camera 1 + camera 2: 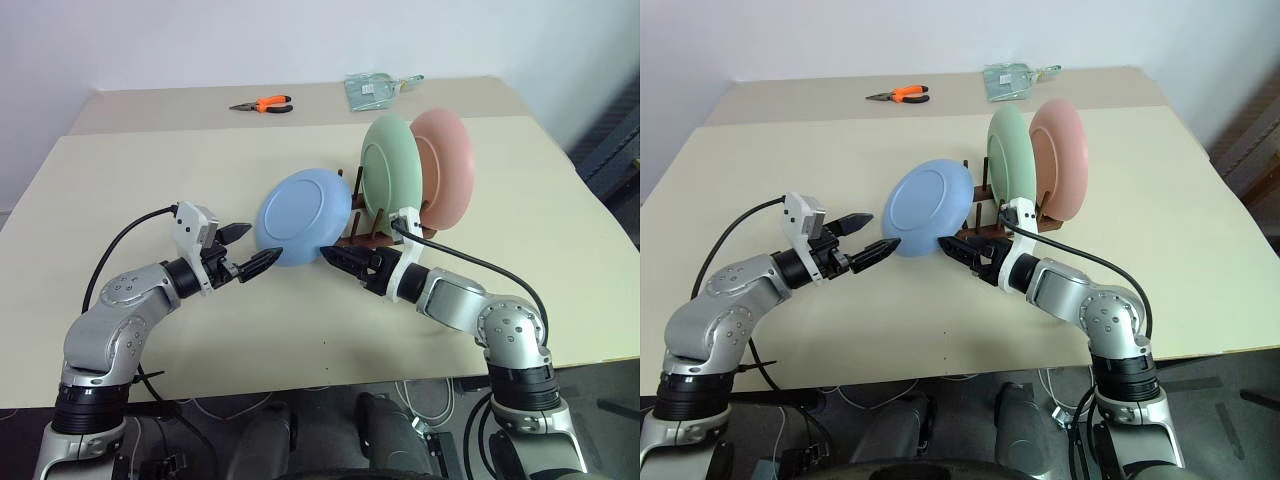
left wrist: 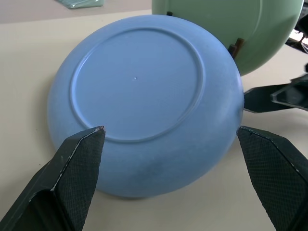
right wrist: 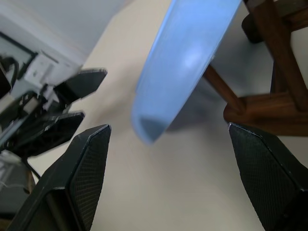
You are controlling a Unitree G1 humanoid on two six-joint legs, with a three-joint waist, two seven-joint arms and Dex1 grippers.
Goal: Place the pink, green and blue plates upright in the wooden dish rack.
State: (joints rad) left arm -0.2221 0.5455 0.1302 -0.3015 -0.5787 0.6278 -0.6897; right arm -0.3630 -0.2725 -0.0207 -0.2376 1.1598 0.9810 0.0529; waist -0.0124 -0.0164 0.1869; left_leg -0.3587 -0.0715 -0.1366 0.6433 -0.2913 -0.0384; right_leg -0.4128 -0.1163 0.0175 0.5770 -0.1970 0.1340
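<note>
A: What do the head views give?

B: The pink plate (image 1: 447, 165) and the green plate (image 1: 391, 166) stand upright in the wooden dish rack (image 1: 362, 232) on the table (image 1: 150, 200), green just in front of pink. The blue plate (image 1: 304, 217) leans at the near end of the rack, tilted, its underside facing the robot and its low edge on the tabletop. The left gripper (image 1: 247, 252) sits just beside the blue plate's lower left rim, fingers spread. The right gripper (image 1: 340, 260) is near its lower right rim, in front of plate and rack. Orange-handled pliers (image 1: 264, 104) and a clear packet (image 1: 372, 89) lie well apart at the far side.

A: And the left wrist view?

B: The blue plate's foot ring fills the space between the two spread fingers (image 2: 77, 168); neither pad presses it, so the pincer is released. Green shows behind.

A: The right wrist view?

B: The blue plate's rim, seen edge-on, leans against a rack peg, probably touching it, though that part is blurred. The right fingers (image 3: 86, 163) stand wide apart, holding nothing.
</note>
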